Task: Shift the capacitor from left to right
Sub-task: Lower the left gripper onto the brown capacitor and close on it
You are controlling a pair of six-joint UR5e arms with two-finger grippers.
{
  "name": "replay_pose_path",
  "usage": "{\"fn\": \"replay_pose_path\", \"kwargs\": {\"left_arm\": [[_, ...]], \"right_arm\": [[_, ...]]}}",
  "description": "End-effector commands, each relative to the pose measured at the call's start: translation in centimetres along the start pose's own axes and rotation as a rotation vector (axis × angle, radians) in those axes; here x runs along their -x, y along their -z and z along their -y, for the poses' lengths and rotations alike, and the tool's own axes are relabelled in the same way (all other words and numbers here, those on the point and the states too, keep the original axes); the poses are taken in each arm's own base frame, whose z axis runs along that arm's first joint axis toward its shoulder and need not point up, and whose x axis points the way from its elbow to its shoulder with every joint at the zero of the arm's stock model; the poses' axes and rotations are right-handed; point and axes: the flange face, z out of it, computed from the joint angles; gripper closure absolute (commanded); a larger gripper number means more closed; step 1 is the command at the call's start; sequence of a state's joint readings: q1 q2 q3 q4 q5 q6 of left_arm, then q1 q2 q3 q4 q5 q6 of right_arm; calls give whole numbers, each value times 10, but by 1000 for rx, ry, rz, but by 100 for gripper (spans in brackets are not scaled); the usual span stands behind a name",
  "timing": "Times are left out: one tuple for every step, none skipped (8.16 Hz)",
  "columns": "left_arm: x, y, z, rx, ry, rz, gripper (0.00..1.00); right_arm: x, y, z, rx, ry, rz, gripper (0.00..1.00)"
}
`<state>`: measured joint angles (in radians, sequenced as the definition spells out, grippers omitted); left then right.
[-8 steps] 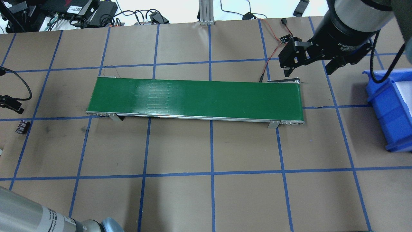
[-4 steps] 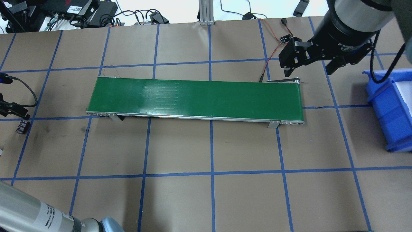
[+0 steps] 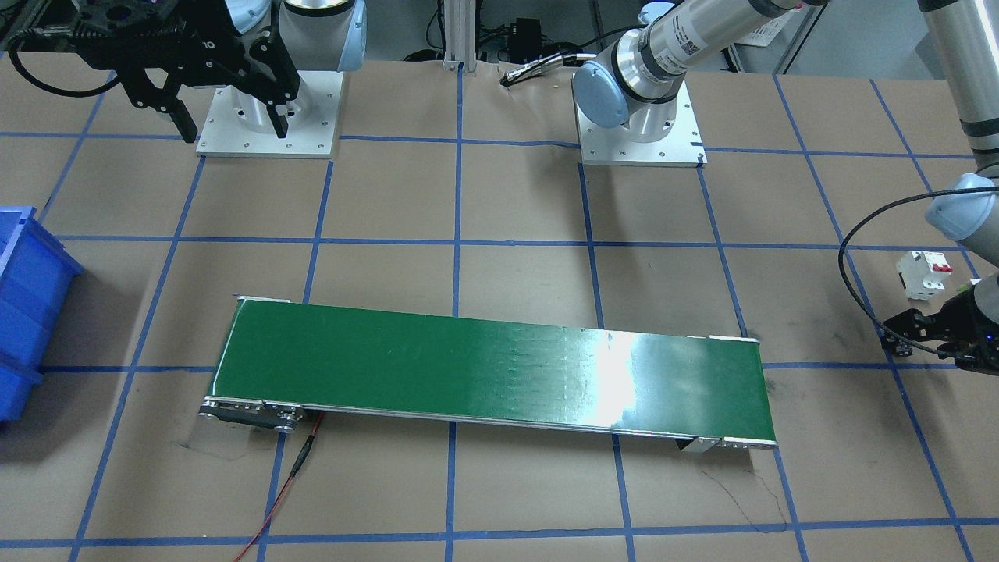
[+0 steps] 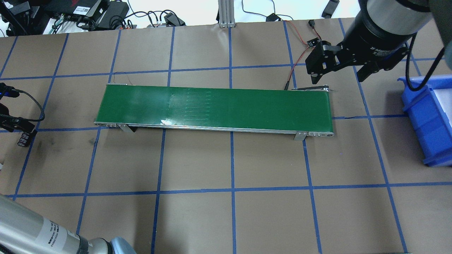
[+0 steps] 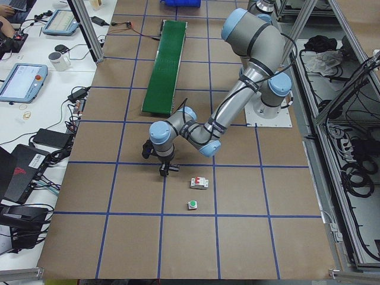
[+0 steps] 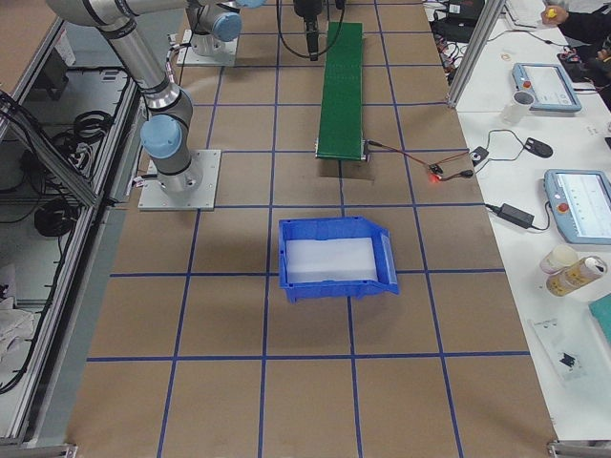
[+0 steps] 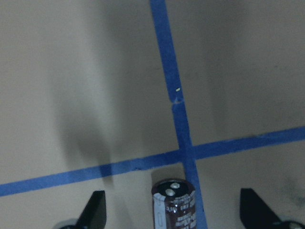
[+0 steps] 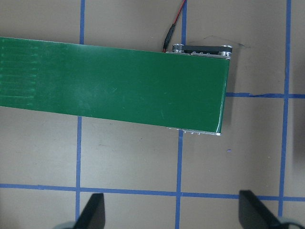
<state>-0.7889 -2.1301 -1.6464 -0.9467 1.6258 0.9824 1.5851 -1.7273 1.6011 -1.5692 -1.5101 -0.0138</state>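
While the left gripper (image 7: 174,215) hung low over the table's left end with its fingers (image 7: 95,212) spread wide, the small black cylindrical capacitor with pale stripe markings (image 7: 174,202) lay on its side between them, touching neither. It rested on a blue tape line (image 7: 169,62) just short of a crossing. I judged it light, rigid, smooth-sleeved and apt to roll, so I would pinch across the middle of its barrel. Farther off lay the long green conveyor belt (image 4: 215,107). Above its far end hovered the right gripper (image 8: 172,212), likewise spread and empty, near the blue plastic bin (image 4: 420,113).
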Motion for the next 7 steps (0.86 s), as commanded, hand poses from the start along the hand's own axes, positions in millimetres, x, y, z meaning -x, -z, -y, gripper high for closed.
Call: {"fn": "replay_pose_path", "kwargs": {"left_arm": [[1,-8,-1,6,2,-11,0],[1,-8,-1,6,2,-11,0],[1,-8,-2,9,2,-11,1],[3,-9,-4,13,2,-11,7],[9,-17,-16,18,21,-28,9],[9,-20,-21,21,26,-36,14],[9,-20,-20,20,28,-37,17]], "right_arm": [[0,0,0,0,0,-1,0],[0,0,0,0,0,1,0],[0,0,0,0,0,1,0],[0,0,0,-1,0,1,0],[1,0,0,-1,0,1,0],[0,-1,1,-1,0,1,0],[1,0,0,-1,1,2,0]]}}
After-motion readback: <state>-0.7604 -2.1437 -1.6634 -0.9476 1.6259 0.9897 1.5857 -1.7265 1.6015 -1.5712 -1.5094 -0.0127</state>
